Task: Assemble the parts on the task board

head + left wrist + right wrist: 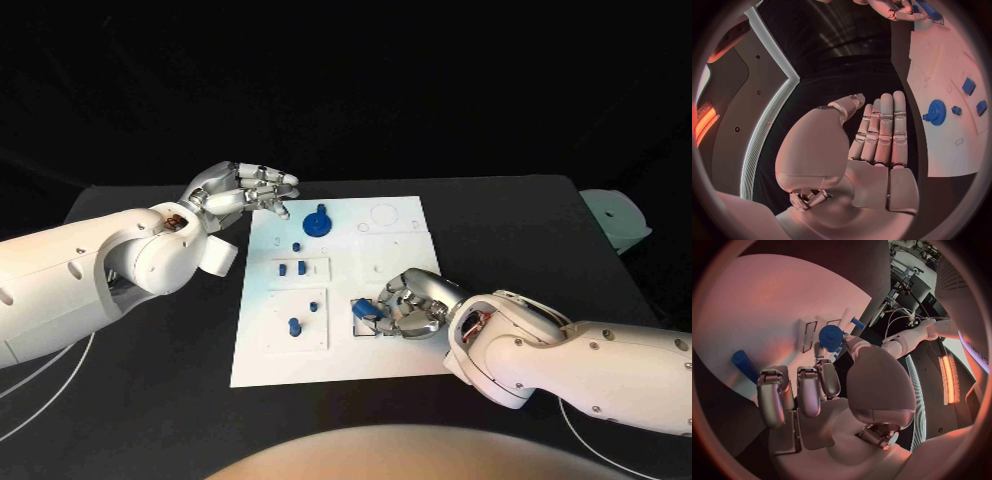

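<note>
On the black table [505, 215] in the head view, a white board [339, 350] at the middle, long side running away from the robot. Near its far edge a blue gear [317, 219]; below that, small blue pieces in a recessed panel [296, 268] and two more blue pegs [294, 325] in a lower panel. Left hand [238, 190] raised at the board's far left corner, fingers apart, nothing held, tips just beside the gear without touching. Right hand [407, 305] low over the board's right side, fingers curled round a blue part [365, 311].

In the left wrist view, left hand [873, 132] flat and released, fingers straight side by side, above bare table beside the board [942, 150]; gear [935, 112] seen with its toothed rim, small blue pieces [969, 86] past it, right hand [895, 9] far off at the rim.

In the right wrist view, right hand [811, 385] pinching a round blue part [831, 336] between thumb and fingertip, other fingers curled under; a blue peg [744, 366] lying on the board [767, 305] beside them, two slots near the held part, left arm across the table beyond
</note>
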Robot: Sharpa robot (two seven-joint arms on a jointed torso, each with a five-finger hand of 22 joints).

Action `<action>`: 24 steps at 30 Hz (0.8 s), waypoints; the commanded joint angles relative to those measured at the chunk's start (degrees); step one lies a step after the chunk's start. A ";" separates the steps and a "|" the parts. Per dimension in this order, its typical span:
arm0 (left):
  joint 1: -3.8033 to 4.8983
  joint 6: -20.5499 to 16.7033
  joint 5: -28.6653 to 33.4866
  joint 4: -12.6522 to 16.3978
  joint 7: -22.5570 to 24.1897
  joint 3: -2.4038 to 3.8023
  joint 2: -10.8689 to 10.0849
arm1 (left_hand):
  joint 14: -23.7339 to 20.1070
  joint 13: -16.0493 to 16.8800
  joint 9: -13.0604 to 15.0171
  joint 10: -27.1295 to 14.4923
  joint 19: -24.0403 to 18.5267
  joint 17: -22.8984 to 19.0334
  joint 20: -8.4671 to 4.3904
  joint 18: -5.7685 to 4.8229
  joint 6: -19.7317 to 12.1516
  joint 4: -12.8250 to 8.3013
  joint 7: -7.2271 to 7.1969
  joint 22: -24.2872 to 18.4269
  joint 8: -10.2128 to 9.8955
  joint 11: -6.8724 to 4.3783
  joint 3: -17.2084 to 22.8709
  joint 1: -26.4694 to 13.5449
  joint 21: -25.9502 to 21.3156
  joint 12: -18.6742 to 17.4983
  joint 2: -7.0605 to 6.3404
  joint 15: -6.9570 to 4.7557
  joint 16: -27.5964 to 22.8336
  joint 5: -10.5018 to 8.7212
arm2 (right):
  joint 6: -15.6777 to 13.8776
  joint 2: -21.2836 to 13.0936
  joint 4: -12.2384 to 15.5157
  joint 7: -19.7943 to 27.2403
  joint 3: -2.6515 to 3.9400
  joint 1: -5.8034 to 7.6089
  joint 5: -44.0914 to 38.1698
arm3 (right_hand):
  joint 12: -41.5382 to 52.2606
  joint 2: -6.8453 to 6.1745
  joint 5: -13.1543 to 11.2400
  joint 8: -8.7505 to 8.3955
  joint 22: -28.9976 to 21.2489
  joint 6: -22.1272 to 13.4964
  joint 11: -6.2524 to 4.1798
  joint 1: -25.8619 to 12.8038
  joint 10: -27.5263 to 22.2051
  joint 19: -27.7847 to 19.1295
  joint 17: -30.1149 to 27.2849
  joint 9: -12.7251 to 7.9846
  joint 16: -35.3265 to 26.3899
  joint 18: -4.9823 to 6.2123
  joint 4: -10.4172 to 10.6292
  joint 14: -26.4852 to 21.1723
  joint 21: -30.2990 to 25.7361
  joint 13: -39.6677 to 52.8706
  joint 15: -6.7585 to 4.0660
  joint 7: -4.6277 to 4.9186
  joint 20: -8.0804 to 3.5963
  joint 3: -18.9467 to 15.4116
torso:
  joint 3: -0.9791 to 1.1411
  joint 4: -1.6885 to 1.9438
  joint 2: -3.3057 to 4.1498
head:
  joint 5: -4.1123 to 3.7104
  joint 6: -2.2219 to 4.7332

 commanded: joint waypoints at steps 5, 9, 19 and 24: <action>0.04 0.77 -0.13 0.23 0.45 0.04 -0.08 | -0.33 0.07 -0.07 -0.40 0.41 0.03 -0.18 0.31 -0.41 -0.06 0.07 -0.01 -0.24 -0.04 0.15 0.48 0.04 0.13 -0.02 -0.09 0.09 0.36 | 2.17 0.12 -0.10 -2.50 -0.15 -0.17 -3.04 | -0.17 0.23 0.82 0.25 15.09 2.88 -0.27 -3.66 0.36 5.99 7.95 0.43 0.24 -0.81 0.15 4.56 0.30 4.53 -0.42 -2.40 -0.29 -2.69 | 0.07 -0.05 0.00 | 0.08 -0.12; 0.04 0.81 -0.13 0.23 0.36 0.04 -0.12 | -0.33 0.07 -0.07 -0.40 0.41 0.03 -0.18 0.31 -0.41 -0.06 0.07 -0.01 -0.24 -0.04 0.15 0.48 0.04 0.13 -0.02 -0.09 0.09 0.36 | 2.51 0.11 -0.02 -2.65 -0.15 -0.17 -3.41 | -0.32 0.62 -0.22 0.71 15.09 3.17 -0.49 -5.26 0.35 5.99 7.93 0.77 0.23 -0.81 0.16 4.56 0.30 4.52 -0.60 -2.66 -0.43 -4.01 | 0.08 -0.10 0.00 | 0.06 -0.16; 0.04 0.84 -0.13 0.24 0.23 0.04 -0.22 | -0.36 0.07 -0.07 -0.40 0.41 0.01 -0.20 0.28 -0.40 -0.16 0.11 0.05 -0.24 0.00 0.14 0.56 0.11 0.15 -0.07 -0.07 0.06 0.33 | 2.89 0.15 0.10 -2.38 -0.14 -0.16 -3.82 | -0.77 2.61 -9.80 1.94 15.09 2.71 -0.68 -11.13 0.29 5.99 7.92 1.82 0.18 -0.81 0.29 4.55 0.30 4.63 -0.78 -2.91 -0.64 -11.00 | 0.05 -0.07 -0.04 | -0.05 -0.17; 0.04 1.02 -0.10 0.21 0.14 0.04 -0.25 | -0.36 0.07 -0.07 -0.42 0.40 0.01 -0.18 0.25 -0.41 -0.07 0.13 0.06 -0.24 0.03 0.08 0.42 0.11 0.15 -0.08 -0.03 0.06 0.32 | 3.26 0.09 0.02 -2.00 -0.14 -0.16 -4.24 | -1.29 4.05 -10.71 2.04 15.09 2.14 -0.51 -11.91 0.10 5.99 7.95 1.92 0.15 -0.81 0.45 4.55 0.30 4.52 -0.64 -2.72 -0.50 -17.58 | 0.04 -0.02 -0.05 | 0.03 -0.09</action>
